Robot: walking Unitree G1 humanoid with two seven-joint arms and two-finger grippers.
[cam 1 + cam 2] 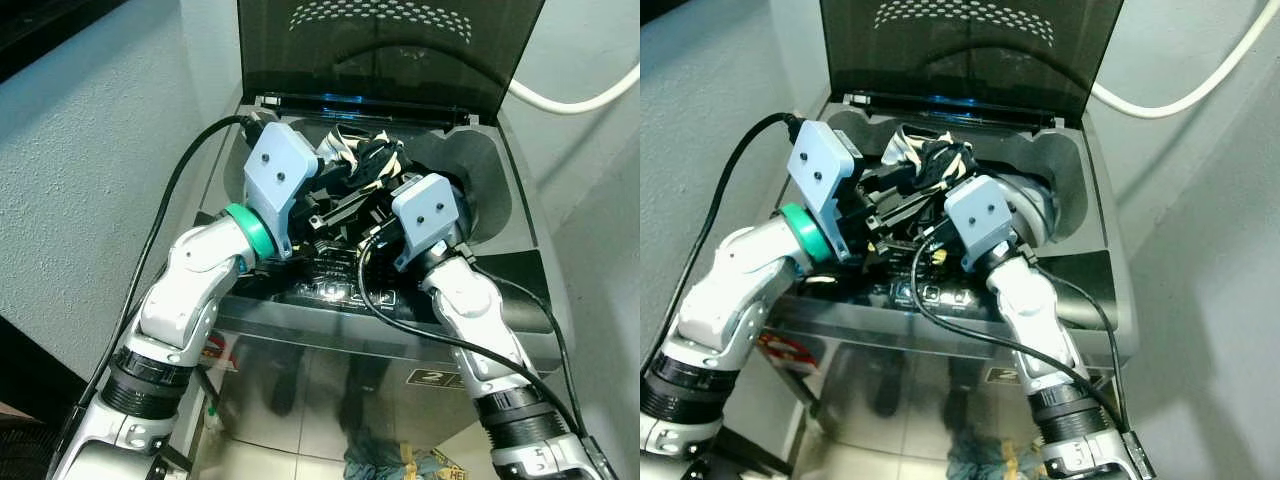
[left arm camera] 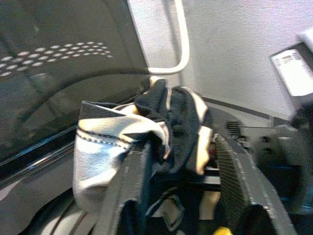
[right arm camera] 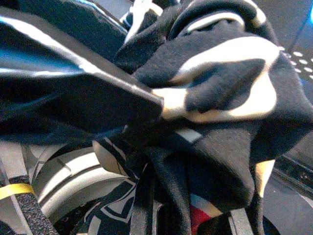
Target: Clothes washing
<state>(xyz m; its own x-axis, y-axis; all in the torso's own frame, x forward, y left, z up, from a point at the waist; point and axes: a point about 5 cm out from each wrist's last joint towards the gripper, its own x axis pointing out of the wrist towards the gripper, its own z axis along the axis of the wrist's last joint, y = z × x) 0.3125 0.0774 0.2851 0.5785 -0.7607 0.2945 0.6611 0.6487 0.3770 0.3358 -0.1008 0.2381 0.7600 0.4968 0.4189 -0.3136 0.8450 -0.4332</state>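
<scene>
Both silver forearms are reaching up from the bottom of the head views, converging over the mouth of a top-loading washing machine (image 1: pixel 520 250) whose dark lid (image 1: pixel 390 45) is standing open and upright against the wall. Bunched between them, a black-and-white patterned garment (image 1: pixel 362 158) is sitting raised above the drum opening, just past the two wrists and near the lid hinge.

From the left wrist camera, the left gripper (image 2: pixel 181 161) is standing open around the garment: cloth is draping over and between its black fingers (image 2: pixel 234 176), with a pale grey fold hanging off one side and darker striped cloth piling on top.

From the right wrist camera, the right gripper (image 3: pixel 161 147) is pressing into the same bundle, one black finger (image 3: pixel 73 83) lying against the dark cloth; whether its fingers are actually clamping the cloth, I cannot tell. Ribbed drum wall (image 3: pixel 73 181) is showing beneath the bundle.

Crumpled as it is, the garment is showing no clear long axis, with its bulk mounding upward toward the lid. A white hose (image 1: pixel 575 100) is curving along the wall beside the machine.
</scene>
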